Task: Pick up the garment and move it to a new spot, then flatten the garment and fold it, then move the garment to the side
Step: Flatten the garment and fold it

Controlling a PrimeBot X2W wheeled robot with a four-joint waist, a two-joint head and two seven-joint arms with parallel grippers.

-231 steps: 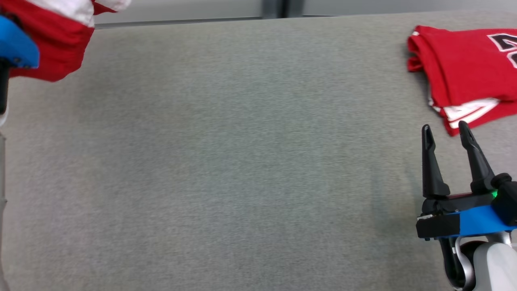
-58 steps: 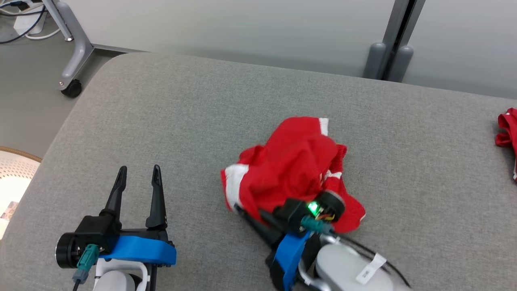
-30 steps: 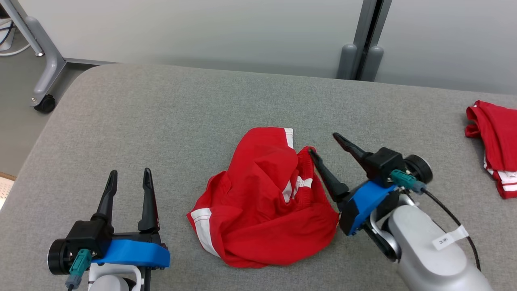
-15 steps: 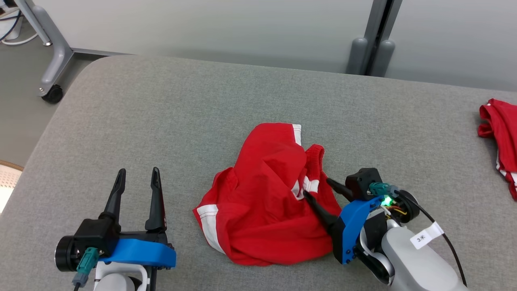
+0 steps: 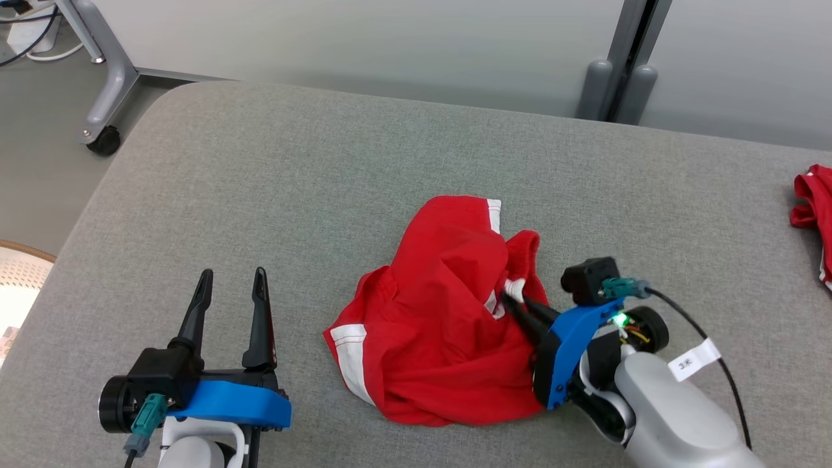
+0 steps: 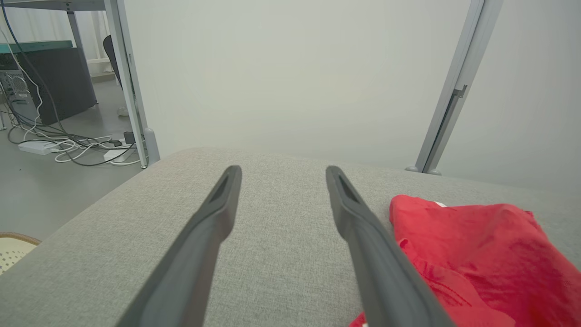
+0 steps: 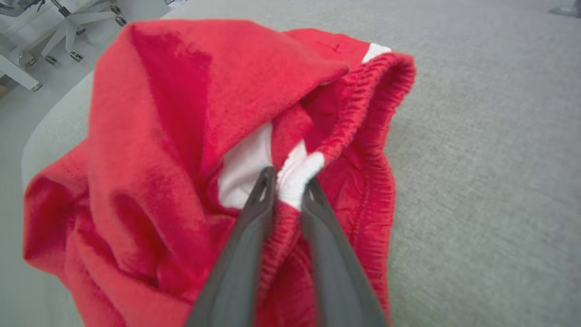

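Observation:
The garment (image 5: 442,318) is a pair of red shorts with white stripes, crumpled in a heap in the middle of the grey padded table (image 5: 325,169). My right gripper (image 5: 512,300) reaches in from the right and is shut on a fold of the ribbed waistband. In the right wrist view its two fingers pinch the red and white fabric of the garment (image 7: 181,136) at the right gripper (image 7: 287,179). My left gripper (image 5: 233,281) stands open at the lower left, apart from the garment, with bare table between its fingers. The left wrist view shows the left gripper (image 6: 282,175) open and the garment (image 6: 476,254) to its right.
A second red garment (image 5: 812,208) lies at the table's right edge. Beyond the table stand a pale wall and a grey post (image 5: 617,84). A wheeled frame leg (image 5: 104,130) is on the floor at the far left, and a pale perforated basket (image 5: 16,279) sits below the left edge.
My right gripper has closed from open onto the waistband at the heap's right side. The left gripper has opened. The camera has shifted a little.

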